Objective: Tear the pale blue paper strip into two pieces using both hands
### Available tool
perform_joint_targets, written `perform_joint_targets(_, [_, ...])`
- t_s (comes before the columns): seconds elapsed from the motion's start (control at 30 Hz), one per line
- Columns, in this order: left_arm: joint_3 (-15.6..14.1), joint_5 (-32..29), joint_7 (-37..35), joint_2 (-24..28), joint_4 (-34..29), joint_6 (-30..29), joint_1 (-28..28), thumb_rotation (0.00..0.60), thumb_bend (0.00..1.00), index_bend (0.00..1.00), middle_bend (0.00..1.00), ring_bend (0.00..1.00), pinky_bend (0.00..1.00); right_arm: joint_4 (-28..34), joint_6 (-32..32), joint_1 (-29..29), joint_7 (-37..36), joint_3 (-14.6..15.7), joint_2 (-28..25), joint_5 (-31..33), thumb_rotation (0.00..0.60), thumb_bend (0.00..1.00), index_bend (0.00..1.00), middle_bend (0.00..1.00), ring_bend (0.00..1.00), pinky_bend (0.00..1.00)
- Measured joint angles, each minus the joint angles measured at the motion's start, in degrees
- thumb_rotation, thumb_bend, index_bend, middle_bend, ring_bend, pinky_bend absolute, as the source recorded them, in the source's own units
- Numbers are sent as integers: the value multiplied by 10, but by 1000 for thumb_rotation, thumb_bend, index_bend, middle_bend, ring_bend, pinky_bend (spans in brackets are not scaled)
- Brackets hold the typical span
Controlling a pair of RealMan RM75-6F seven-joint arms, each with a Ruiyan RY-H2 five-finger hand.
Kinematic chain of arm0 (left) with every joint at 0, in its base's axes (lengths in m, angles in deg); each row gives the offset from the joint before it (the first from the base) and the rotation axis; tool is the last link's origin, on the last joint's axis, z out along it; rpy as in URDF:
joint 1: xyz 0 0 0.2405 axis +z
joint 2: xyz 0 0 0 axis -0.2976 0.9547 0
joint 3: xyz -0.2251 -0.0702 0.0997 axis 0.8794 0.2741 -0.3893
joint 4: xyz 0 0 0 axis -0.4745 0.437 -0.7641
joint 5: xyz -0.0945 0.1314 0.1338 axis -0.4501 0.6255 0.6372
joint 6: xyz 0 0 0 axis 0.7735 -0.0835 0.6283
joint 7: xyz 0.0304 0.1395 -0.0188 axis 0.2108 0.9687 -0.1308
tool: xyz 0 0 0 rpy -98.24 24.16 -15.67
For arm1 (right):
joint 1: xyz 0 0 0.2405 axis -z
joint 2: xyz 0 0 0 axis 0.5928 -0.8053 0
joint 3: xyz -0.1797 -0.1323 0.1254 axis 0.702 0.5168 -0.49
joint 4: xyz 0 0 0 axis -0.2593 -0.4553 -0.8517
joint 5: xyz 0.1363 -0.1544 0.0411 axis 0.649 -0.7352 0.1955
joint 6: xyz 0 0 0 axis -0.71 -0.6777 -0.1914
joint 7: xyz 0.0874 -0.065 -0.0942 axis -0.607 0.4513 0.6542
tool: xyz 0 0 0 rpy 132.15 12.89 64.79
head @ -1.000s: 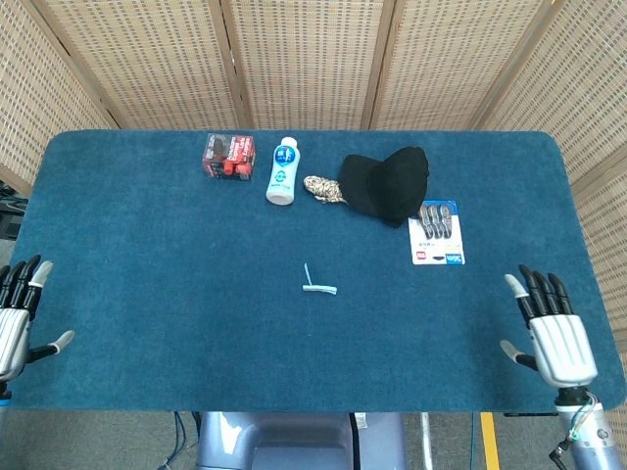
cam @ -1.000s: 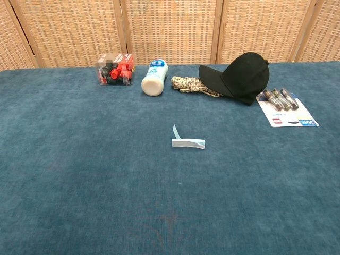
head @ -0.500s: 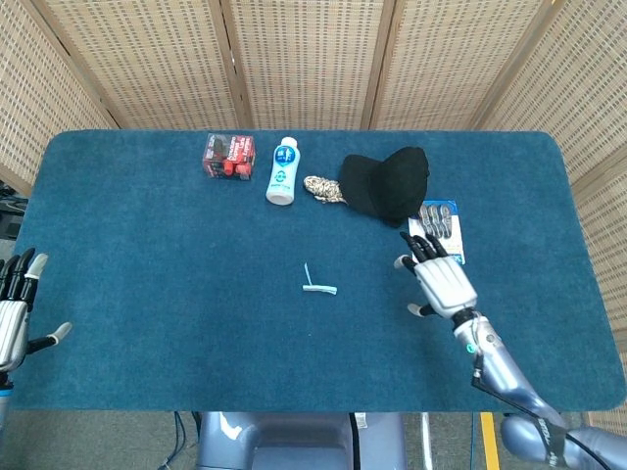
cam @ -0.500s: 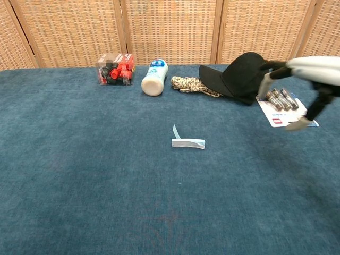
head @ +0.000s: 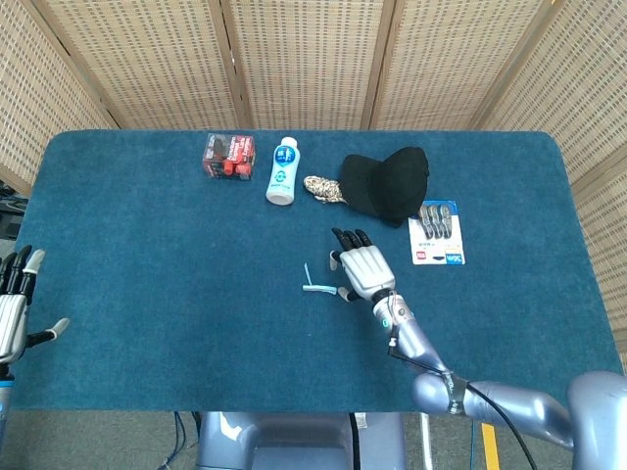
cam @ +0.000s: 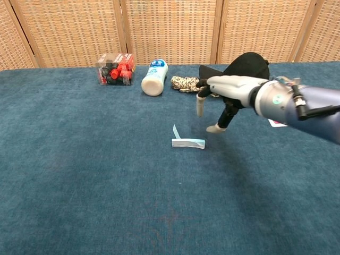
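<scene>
The pale blue paper strip (head: 318, 287) (cam: 187, 142) lies flat on the blue table mid-centre, one end bent upward. My right hand (head: 361, 268) (cam: 223, 93) hovers just right of and above the strip, fingers spread, holding nothing. My left hand (head: 14, 304) is at the far left table edge in the head view, fingers apart and empty; the chest view does not show it.
Along the back stand a clear box of red and black parts (head: 228, 156), a white bottle (head: 282, 170) lying down, a coil of rope (head: 323, 188), a black cap (head: 387, 182) and a battery pack (head: 437, 233). The blue table (head: 147, 264) reaches to woven screens behind.
My right hand has swept from the right table edge leftward to just beside the strip. The left hand has barely shifted. The strip has not moved.
</scene>
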Motion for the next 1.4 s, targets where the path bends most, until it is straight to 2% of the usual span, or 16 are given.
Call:
perform_joint_targets(0.3, [-1,0,-8,4,-1,2,0,600,0,0,0,0,0,-32,-39,-15,23,20,44,39,600,311,424,0,0,0])
perform_joint_targets(0.63, [-5,6,-3,3,-3,1,-1,600,0,0,0,0,0,-60,-51,-8,-2,36,72,33,600,311,432,0,0,0])
perform_joint_targets(1.4, [-4,0,-12,6,-3,4,-2,600,0,0,0,0,0,-109,-71,-21,7,31,126,39,600,352,466,0,0,0])
